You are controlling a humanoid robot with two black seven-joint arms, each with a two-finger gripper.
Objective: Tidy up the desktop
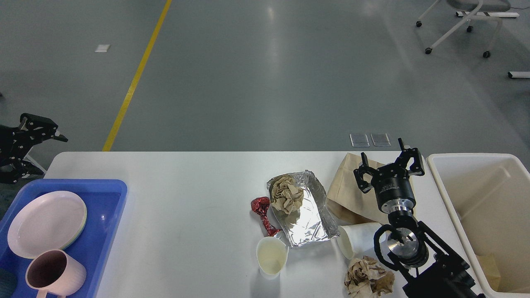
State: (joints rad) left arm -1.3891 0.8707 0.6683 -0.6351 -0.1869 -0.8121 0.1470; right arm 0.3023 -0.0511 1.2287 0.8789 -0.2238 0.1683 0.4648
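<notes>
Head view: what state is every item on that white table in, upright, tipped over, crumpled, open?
Upright cream paper cup: standing, mouth up.
White paper cup: tipped on its side.
Silver foil tray: crinkled, holds a crumpled brown paper ball.
Second brown paper ball: crumpled, on the desktop.
Red foil wrapper: twisted.
Brown paper bag: lying flat.
Pink mug: upright in the blue tray.
Right gripper: open, holding nothing.
Left gripper: open, holding nothing.

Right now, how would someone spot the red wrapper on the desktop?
Find the crumpled foil tray near the middle of the white desktop. The red wrapper lies against its left edge, above the upright paper cup. It is the only shiny red item.
</notes>
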